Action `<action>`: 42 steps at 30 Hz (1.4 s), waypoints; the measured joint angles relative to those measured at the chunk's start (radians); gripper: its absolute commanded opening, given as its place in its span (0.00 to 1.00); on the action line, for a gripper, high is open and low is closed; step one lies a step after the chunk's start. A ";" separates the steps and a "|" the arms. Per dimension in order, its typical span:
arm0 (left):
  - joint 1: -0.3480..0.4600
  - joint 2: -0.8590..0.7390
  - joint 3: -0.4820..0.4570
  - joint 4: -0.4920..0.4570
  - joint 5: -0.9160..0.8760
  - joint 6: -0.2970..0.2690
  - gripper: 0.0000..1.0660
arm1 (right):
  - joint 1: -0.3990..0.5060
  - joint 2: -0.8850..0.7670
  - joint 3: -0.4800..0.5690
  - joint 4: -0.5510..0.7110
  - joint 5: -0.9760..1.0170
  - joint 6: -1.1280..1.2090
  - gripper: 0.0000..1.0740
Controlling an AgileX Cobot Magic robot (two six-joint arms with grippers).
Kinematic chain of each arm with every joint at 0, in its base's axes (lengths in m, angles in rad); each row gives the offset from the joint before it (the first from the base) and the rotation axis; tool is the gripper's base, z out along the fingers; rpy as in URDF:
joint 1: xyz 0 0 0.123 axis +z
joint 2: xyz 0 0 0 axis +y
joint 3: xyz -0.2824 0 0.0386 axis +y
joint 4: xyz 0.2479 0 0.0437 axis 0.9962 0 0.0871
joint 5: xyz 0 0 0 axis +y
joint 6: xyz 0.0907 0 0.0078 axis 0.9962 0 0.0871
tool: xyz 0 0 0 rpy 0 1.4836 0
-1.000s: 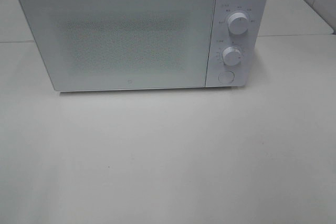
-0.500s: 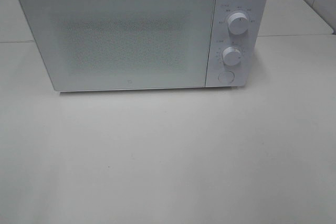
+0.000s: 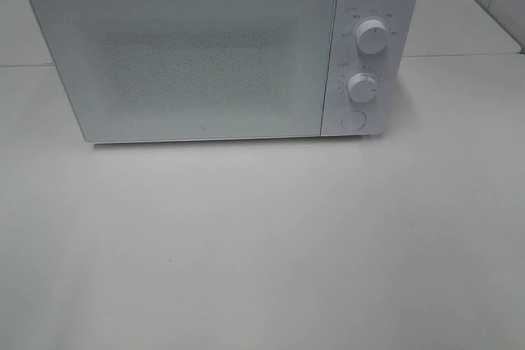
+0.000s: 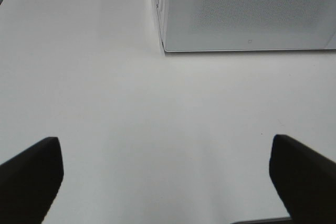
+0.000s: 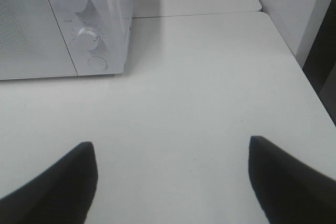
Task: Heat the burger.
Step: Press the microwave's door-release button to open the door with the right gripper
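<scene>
Near microwave (image 3: 205, 55), left tool (image 4: 165, 145), right tool (image 5: 170, 145), agape

Compared the exterior high view with both earlier pictures. Found no difference anywhere. Checked the microwave (image 3: 205, 55) outline against the bench (image 3: 262, 243): no shift. Checked the door (image 3: 189, 59) edge: no gap opened. Checked the upper knob (image 3: 372, 38) and lower knob (image 3: 362, 87) pointer marks: no turn. Checked the round button (image 3: 353, 120): same look. Saw nothing come into or leave that view. Had no earlier wrist pictures to compare, so could read no change there.
</scene>
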 measured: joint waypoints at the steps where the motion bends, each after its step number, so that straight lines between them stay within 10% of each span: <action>1: 0.000 0.000 0.000 0.000 0.000 0.000 0.94 | 0.000 0.017 0.001 -0.001 -0.016 0.000 0.71; 19: 0.000 0.000 0.000 0.000 0.000 0.000 0.94 | 0.000 0.395 0.001 -0.025 -0.446 -0.001 0.59; 35: 0.000 0.000 0.000 0.000 0.000 0.000 0.94 | 0.000 0.694 0.151 -0.047 -0.993 0.208 0.00; 42: 0.000 0.000 0.000 0.000 0.000 0.000 0.94 | 0.000 0.812 0.215 -0.047 -1.145 0.458 0.00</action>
